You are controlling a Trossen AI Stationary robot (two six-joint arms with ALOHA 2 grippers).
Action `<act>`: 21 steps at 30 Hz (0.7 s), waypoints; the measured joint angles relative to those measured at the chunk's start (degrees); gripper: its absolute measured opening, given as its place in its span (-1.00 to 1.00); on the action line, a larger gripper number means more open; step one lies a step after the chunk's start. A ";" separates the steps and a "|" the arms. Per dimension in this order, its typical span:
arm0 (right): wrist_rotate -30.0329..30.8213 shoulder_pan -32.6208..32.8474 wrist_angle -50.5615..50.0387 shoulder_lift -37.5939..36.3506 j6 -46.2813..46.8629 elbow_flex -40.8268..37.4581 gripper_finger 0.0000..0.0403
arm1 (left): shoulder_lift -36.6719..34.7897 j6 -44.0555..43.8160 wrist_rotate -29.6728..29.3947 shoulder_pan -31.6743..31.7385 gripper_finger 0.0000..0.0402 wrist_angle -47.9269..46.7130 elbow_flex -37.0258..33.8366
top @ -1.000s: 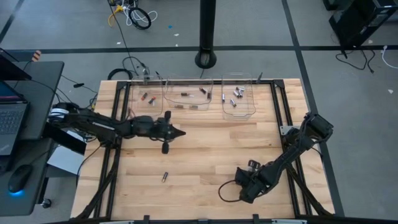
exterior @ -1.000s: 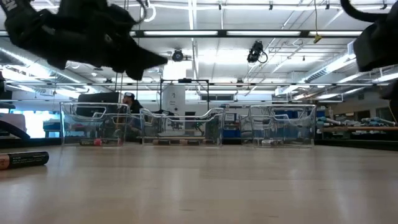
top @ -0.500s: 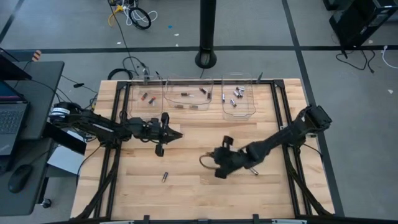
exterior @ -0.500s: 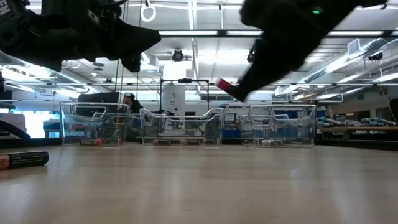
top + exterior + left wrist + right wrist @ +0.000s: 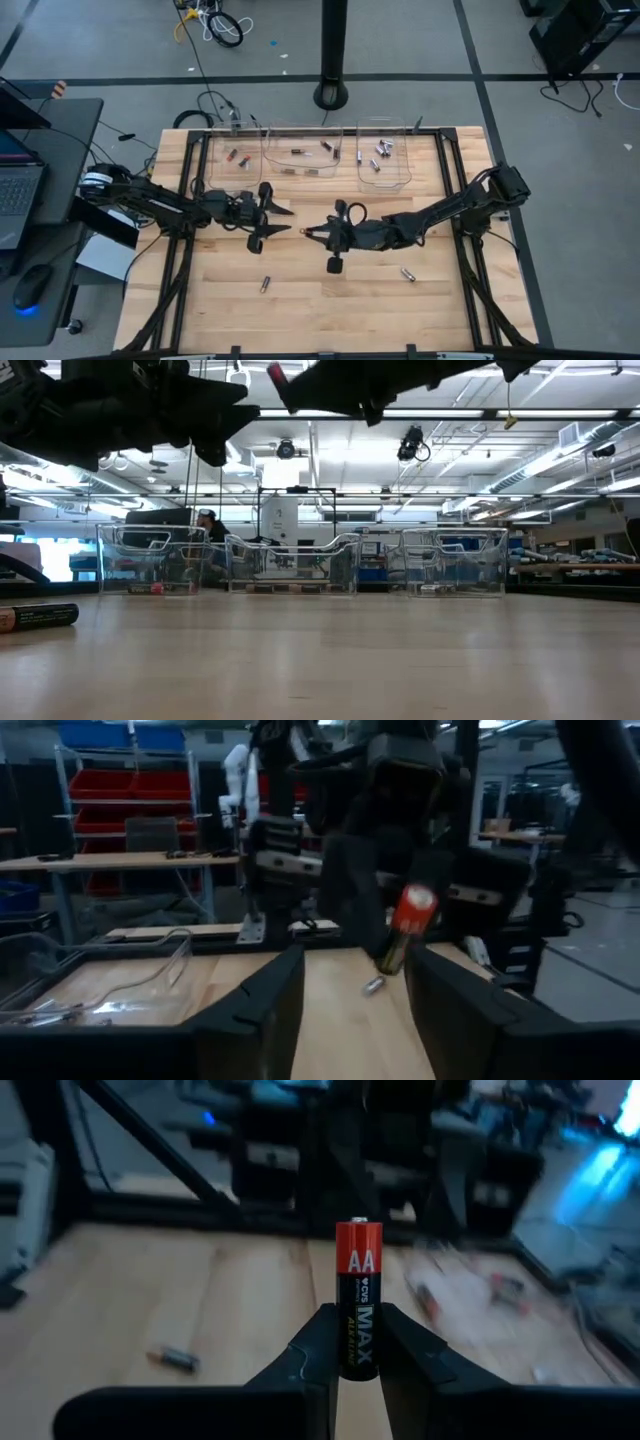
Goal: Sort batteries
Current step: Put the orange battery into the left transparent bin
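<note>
My right gripper (image 5: 322, 234) hangs over the middle of the table, shut on a black AA battery (image 5: 358, 1305) with a red end (image 5: 311, 233). That red end points at my left gripper (image 5: 288, 221), which faces it from the table's left, open, a short way off and with nothing between its fingers. In the left wrist view the battery (image 5: 405, 920) shows beyond the open fingers. Two more batteries (image 5: 265, 284) (image 5: 408, 273) lie on their sides on the wood. Others lie in three clear bins (image 5: 300, 160) at the far edge. My right gripper pinches the battery's black lower half (image 5: 359, 1348) between its two fingers (image 5: 318, 1342). The fingers lie about level and point toward the table's left, with the battery along them. Its red end (image 5: 359, 1245) sticks out past the fingertips. It is lifted clear of the table.
The left bin (image 5: 232, 155), middle bin and right bin (image 5: 383, 155) stand in a row along the far edge. A black frame (image 5: 185, 250) runs along both sides of the table. In the low view a battery (image 5: 40, 616) lies at the near left.
My right gripper has risen from the near right of the table and travelled toward the left and far side, carrying the battery up to my left gripper. My left gripper has opened its fingers and drawn back slightly toward the table's left.
</note>
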 joint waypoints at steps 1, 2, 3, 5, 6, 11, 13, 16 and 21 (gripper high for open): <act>-0.68 -0.15 1.16 -0.02 -0.64 0.01 -0.71 | 0.00 0.04 0.45 -0.23 -0.09 0.38 0.00; -0.95 -0.29 2.06 -0.02 -1.08 0.02 -0.71 | 0.01 0.15 0.97 -0.62 -0.07 0.99 0.07; -1.09 -0.35 2.59 -0.02 -1.35 0.02 -0.71 | 0.13 0.34 1.31 -1.10 -0.06 1.17 0.50; -1.22 -0.46 2.98 -0.02 -1.61 0.02 -0.71 | 0.69 0.42 1.38 -2.08 -0.06 1.28 1.87; -1.44 -0.56 3.08 -0.02 -1.74 0.02 -0.71 | 0.97 0.44 1.54 -2.51 -0.06 0.83 2.40; -2.00 -0.60 3.45 -0.02 -1.76 0.02 -0.71 | 5.03 2.96 2.86 -3.96 -0.06 0.77 7.15; -2.01 -0.60 3.56 -0.02 -1.99 0.02 -0.71 | 6.76 3.58 2.91 -4.05 -0.07 0.69 8.75; -2.01 -0.60 3.60 -0.02 -2.37 0.02 -0.71 | 9.43 3.67 3.81 -4.05 -0.07 0.83 10.96; -2.02 -0.58 3.41 -0.02 -2.95 0.02 -0.71 | 11.87 3.73 4.80 -4.07 -0.10 0.87 12.36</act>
